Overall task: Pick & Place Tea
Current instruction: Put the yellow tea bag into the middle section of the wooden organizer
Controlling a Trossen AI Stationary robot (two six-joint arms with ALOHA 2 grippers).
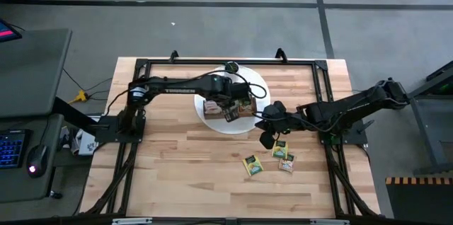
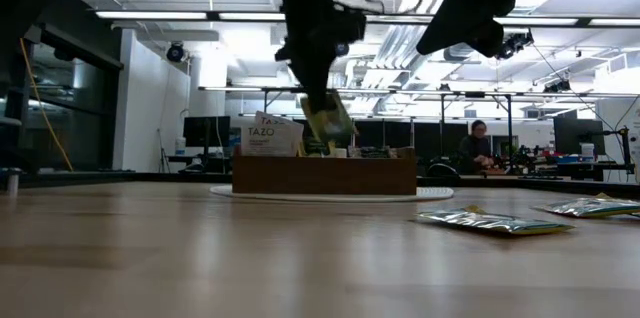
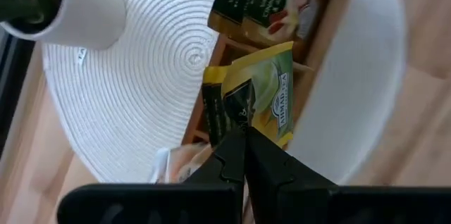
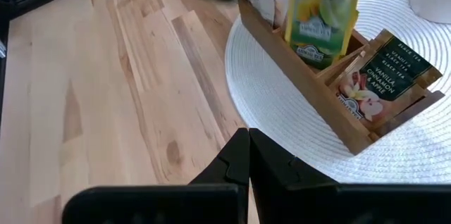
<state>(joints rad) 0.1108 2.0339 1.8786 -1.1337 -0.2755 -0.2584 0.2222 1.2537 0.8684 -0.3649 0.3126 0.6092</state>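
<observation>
- Wooden table point(image 1: 177, 175) in a lit workshop; a round white mat point(image 1: 244, 124) carries a brown wooden tray point(image 4: 331, 94).
- Left gripper point(image 3: 243, 136), fingers pinched shut on a green tea sachet point(image 3: 264, 90), hangs over the tray's middle compartment.
- To finish well, the sachet likely should go down upright between the dividers before release.
- Right gripper point(image 4: 248, 155), closed and empty, waits beside the mat; three sachets point(image 1: 269, 160) lie loose nearby.
</observation>
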